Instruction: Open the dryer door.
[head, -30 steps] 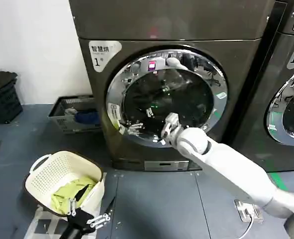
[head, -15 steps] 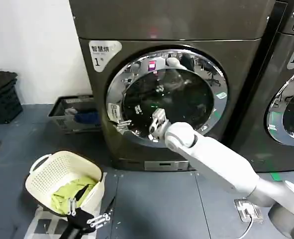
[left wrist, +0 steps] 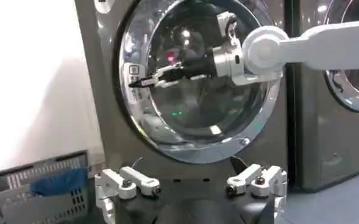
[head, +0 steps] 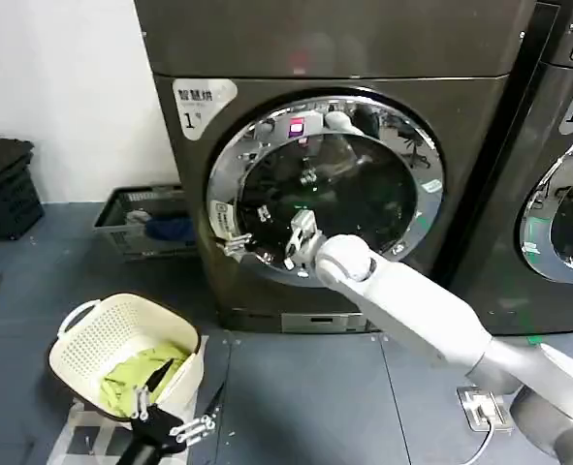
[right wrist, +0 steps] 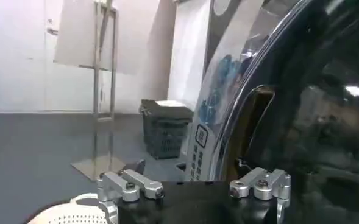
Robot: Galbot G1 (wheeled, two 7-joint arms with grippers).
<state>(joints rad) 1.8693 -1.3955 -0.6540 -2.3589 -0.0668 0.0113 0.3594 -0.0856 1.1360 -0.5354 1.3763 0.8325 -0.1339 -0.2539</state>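
Nearest the robot, the left claw (head: 175, 423) hangs low over the floor beside the cream laundry basket (head: 90, 341) that holds green cloth, its fingers spread and grasping nothing. Farther forward, the white right arm reaches across to the dryer door (head: 417, 228), the chrome-ringed dark porthole on the grey-brown machine marked "1". The right claw (head: 233, 243) sits at the door's left rim, its fingers parted, close against the chrome ring by a small white label. The door lies flat in its frame. A grey crate (head: 136, 218) stands against the wall to the left.
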